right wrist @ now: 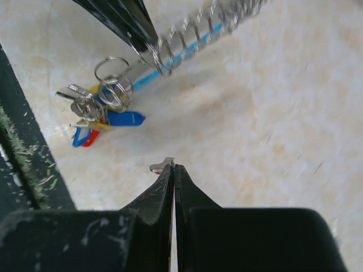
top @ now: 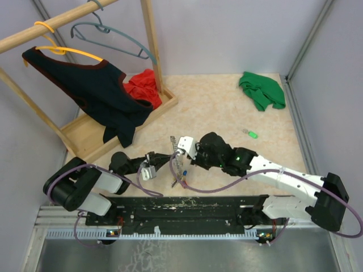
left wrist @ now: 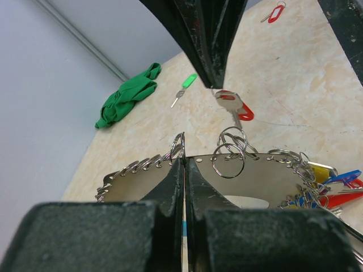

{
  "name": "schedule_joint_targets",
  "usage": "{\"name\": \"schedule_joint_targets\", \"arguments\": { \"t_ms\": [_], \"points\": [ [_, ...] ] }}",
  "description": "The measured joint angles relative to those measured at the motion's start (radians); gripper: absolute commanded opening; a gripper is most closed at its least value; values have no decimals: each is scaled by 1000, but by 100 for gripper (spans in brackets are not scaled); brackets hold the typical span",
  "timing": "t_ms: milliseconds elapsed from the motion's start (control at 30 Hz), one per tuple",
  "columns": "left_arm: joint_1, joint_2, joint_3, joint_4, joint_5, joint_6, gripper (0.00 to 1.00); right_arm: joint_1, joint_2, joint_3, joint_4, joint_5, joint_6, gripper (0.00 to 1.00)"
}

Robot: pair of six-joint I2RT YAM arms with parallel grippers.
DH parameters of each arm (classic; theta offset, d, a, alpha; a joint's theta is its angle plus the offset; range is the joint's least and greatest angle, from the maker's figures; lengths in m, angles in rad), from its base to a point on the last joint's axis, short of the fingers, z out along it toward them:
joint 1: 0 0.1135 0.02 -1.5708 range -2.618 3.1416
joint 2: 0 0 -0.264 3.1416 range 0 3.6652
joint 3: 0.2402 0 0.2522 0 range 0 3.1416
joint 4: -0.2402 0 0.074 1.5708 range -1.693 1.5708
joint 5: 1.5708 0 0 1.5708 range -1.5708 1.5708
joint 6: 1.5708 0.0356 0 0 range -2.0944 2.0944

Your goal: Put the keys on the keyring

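My left gripper (left wrist: 184, 161) is shut on the edge of the keyring (left wrist: 249, 175), a silvery loop lined with small rings, with blue, yellow and red tags (left wrist: 332, 187) at its right end. Just above the keyring hangs the red key (left wrist: 232, 105), with my right gripper (right wrist: 173, 165) shut on it; its metal tip (right wrist: 160, 166) pokes out between the fingers. The right wrist view shows the keyring's coil (right wrist: 193, 37) with its light-blue segment and tags (right wrist: 102, 122). From above, both grippers (top: 170, 160) (top: 179, 152) meet at the keyring (top: 180, 170). The green key (top: 251, 134) (left wrist: 186, 85) lies alone on the table.
A green cloth (top: 261, 90) lies at the back right. A wooden clothes rack (top: 122, 116) with a dark vest and a red cloth stands at the back left. Another small key with a red tag (left wrist: 275, 12) lies farther out. A black rail (top: 187, 207) runs along the near edge.
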Motion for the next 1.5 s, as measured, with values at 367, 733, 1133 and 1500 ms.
{"name": "schedule_joint_targets", "arguments": {
  "t_ms": [367, 733, 1133, 1500],
  "points": [
    [0, 0, -4, 0, -6, 0, 0, -70, 216, 130, -363, 129, 486, 0],
    [0, 0, -4, 0, -9, 0, 0, -242, 512, 211, -312, 150, 510, 0],
    [0, 0, -4, 0, -10, 0, 0, -263, 648, 287, -220, 195, 473, 26],
    [0, 0, -4, 0, -9, -1, 0, -264, 318, 137, -66, 15, 332, 47]
  ]
}}
